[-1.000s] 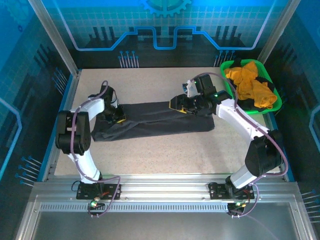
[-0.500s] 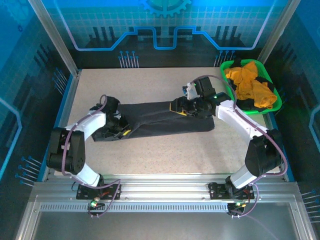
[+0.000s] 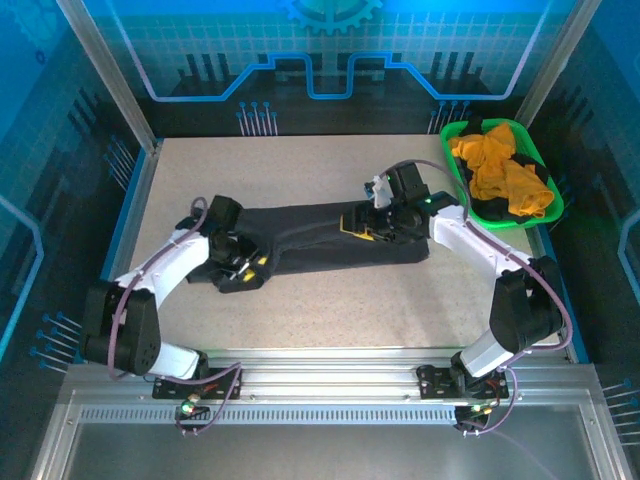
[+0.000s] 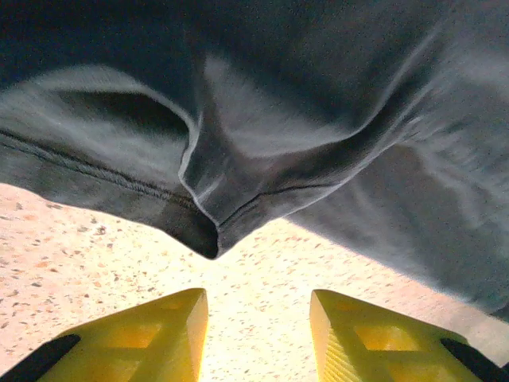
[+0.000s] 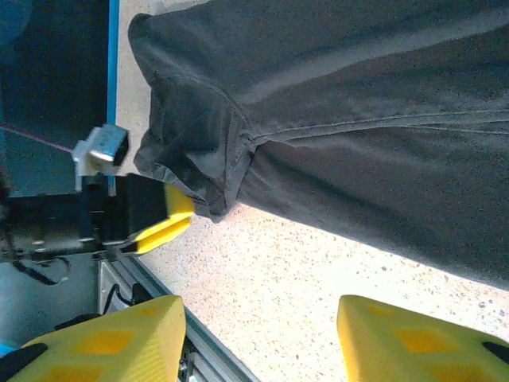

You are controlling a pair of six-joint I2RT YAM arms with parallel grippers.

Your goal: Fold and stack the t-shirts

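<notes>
Grey shirt (image 3: 330, 240): on counter (image 3: 300, 310), stretched between both claws; folds hard to make out.
Left claw (image 4: 256, 301): spread, empty, hem corner just ahead.
Right claw (image 5: 261, 309): spread, empty, shirt ahead, cut off.

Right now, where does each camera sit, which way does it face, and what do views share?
Top external: above and behind the bases, looking down on the table, grey shirt and orange shirt; left arm and right arm show.
Left wrist: on the left arm, low, facing the grey shirt's hem; own yellow jaws apart below.
Right wrist: on the right arm, facing along the grey shirt toward the left jaws; own jaws apart below.
Shared: all three show the grey shirt.
</notes>
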